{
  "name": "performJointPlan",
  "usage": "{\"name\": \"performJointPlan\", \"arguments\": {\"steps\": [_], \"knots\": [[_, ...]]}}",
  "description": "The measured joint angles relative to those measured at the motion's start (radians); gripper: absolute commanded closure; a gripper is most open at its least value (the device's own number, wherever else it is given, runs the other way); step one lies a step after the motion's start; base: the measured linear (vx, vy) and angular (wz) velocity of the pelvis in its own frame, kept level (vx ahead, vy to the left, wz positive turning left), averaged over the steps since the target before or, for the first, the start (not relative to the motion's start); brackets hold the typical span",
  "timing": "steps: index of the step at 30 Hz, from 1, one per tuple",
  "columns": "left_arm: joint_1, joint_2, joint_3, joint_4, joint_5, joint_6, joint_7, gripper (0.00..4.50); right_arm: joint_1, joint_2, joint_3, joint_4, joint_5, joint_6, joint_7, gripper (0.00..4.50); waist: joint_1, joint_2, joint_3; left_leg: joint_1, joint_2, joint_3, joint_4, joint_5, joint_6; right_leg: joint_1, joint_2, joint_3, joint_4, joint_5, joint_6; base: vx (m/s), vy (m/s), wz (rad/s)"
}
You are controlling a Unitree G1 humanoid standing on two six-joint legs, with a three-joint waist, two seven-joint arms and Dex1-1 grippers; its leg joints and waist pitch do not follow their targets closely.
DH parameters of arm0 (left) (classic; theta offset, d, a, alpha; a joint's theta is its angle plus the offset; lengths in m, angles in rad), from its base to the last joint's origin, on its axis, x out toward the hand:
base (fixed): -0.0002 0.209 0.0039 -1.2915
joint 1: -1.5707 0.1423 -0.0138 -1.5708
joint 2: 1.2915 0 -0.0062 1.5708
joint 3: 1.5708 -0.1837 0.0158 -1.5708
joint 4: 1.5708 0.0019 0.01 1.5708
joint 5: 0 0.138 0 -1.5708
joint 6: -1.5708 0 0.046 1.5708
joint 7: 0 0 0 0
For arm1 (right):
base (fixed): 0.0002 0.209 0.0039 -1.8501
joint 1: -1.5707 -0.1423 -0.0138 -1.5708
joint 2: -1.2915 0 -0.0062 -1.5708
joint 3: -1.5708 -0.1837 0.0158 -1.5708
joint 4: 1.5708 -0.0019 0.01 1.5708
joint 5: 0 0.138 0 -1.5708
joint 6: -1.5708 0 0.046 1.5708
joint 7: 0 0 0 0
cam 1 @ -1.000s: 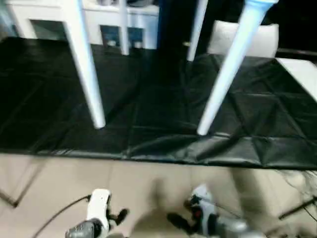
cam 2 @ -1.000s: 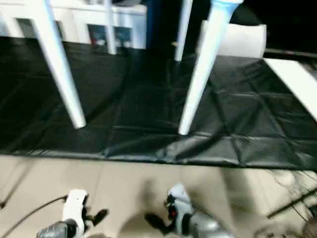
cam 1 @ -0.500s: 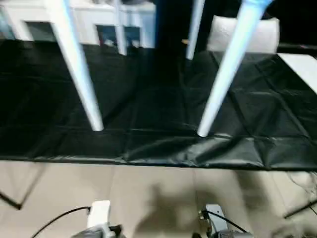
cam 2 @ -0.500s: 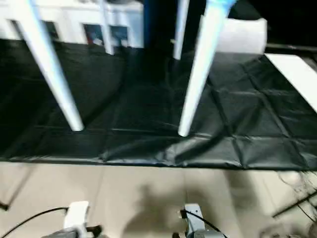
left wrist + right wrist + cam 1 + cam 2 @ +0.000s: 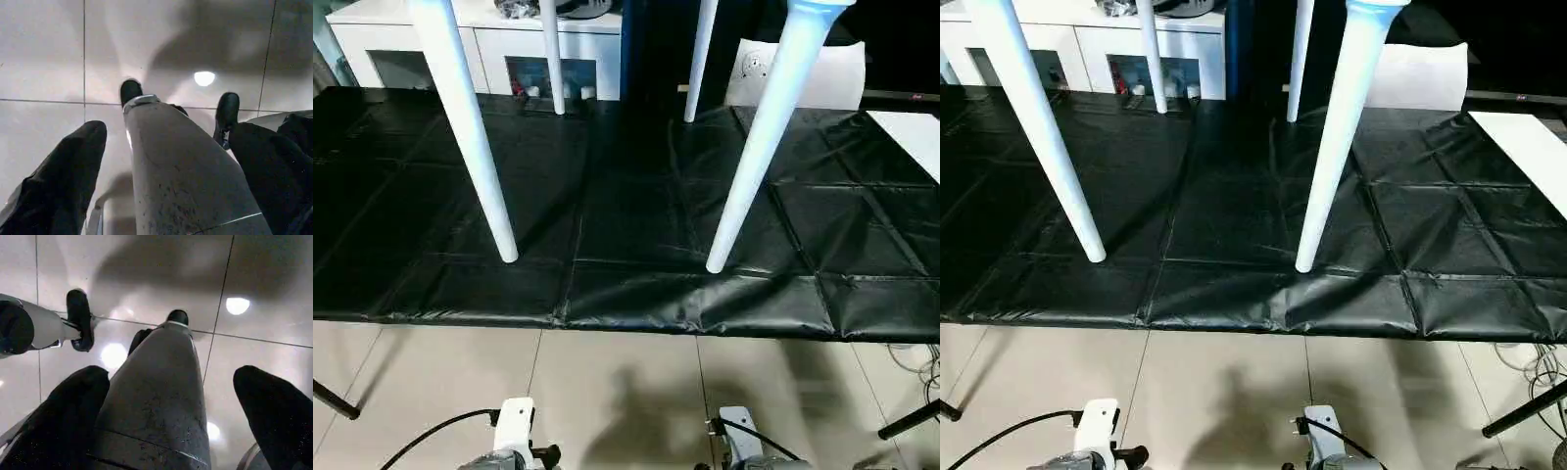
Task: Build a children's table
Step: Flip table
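Note:
The children's table stands upright on a black mat, its top above the picture's edge. Its near left leg and near right leg rest on the mat's front part. The two far legs stand farther back. My left arm and right arm hang low over the tiled floor, short of the mat. My left gripper points down at the floor, fingers wide apart and holding nothing. My right gripper is open the same way, fingers spread and empty.
A white cabinet stands behind the mat. A white sheet leans at the back right and a white board lies at the right edge. Black stand legs and cables cross the floor tiles.
Both arms have dropped toward the bottom edge, and the right one's black fingers have left the head views. The table has stayed put.

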Motion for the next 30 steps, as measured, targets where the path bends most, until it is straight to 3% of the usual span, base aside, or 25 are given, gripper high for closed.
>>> {"name": "performJointPlan", "arguments": {"steps": [30], "knots": [[0.0, 0.0, 0.0, 0.0, 0.0, 0.0, 0.0, 0.05, 0.0, 0.0, 0.0, 0.0, 0.0, 0.0, 0.0, 0.0, 0.0, 0.0, 0.0, 0.0, 0.0, 0.005, -0.011, 0.0, 0.0, -0.002, 0.0, 0.001, -0.011, 0.0, 0.0, 0.0, 0.0, 0.0]]}}
